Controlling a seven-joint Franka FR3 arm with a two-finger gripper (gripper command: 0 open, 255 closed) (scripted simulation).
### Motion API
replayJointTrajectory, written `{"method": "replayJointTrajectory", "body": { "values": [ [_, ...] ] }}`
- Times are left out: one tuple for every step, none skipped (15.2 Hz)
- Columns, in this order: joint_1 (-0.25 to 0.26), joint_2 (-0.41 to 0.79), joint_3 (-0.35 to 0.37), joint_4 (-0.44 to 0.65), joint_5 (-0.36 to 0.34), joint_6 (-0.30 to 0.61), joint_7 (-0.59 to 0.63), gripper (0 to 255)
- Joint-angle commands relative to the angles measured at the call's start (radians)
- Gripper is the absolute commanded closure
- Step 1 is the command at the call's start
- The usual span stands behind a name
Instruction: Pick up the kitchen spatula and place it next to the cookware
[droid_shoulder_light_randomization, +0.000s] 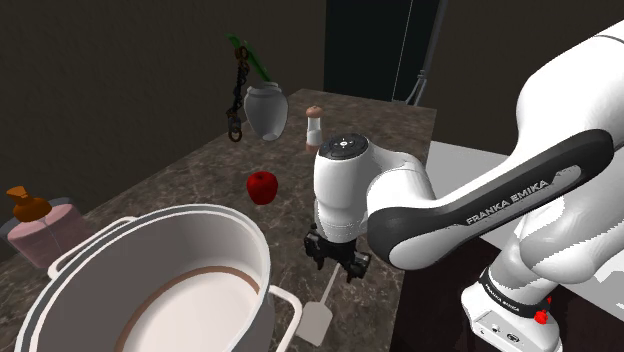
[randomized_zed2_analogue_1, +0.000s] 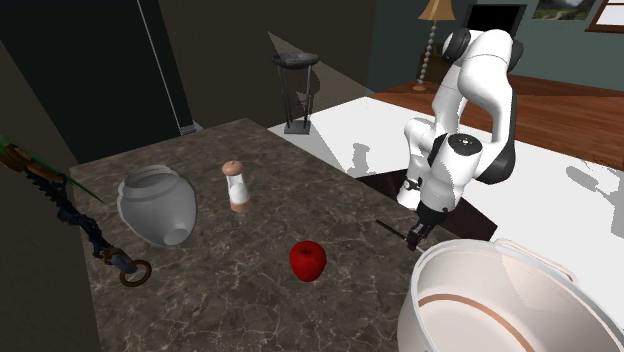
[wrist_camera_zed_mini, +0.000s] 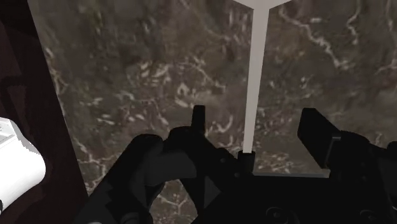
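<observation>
Black fingers (wrist_camera_zed_mini: 316, 130) of the pincer (droid_shoulder_light_randomization: 337, 258) stand wide apart, holding nothing, with the pale handle of the spatula (wrist_camera_zed_mini: 256, 70) running between them untouched. It lies flat on the counter (droid_shoulder_light_randomization: 180, 185) just beside the pot (droid_shoulder_light_randomization: 215, 240), blade end nearest the pot. The grasp looks to be the step in hand. Next, lower squarely over the thin handle and close firmly before lifting.
</observation>
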Motion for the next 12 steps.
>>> {"method": "replayJointTrajectory", "body": {
  "values": [
    [0.0, 0.0, 0.0, 0.0, 0.0, 0.0, 0.0, 0],
    [0.0, 0.0, 0.0, 0.0, 0.0, 0.0, 0.0, 0],
    [0.0, 0.0, 0.0, 0.0, 0.0, 0.0, 0.0, 0],
    [0.0, 0.0, 0.0, 0.0, 0.0, 0.0, 0.0, 0],
    [0.009, -0.027, -0.013, 0.017, 0.015, -0.04, -0.013, 0],
    [0.016, -0.051, -0.026, 0.036, 0.027, -0.079, -0.023, 0],
    [0.023, -0.073, -0.039, 0.055, 0.036, -0.118, -0.032, 0],
    [0.027, -0.088, -0.048, 0.072, 0.041, -0.148, -0.037, 0],
    [0.027, -0.088, -0.048, 0.072, 0.041, -0.148, -0.037, 0],
    [0.027, -0.088, -0.048, 0.072, 0.041, -0.148, -0.037, 0],
    [0.027, -0.088, -0.049, 0.072, 0.041, -0.148, -0.037, 0],
    [0.027, -0.088, -0.049, 0.072, 0.041, -0.148, -0.037, 0]
  ]
}}
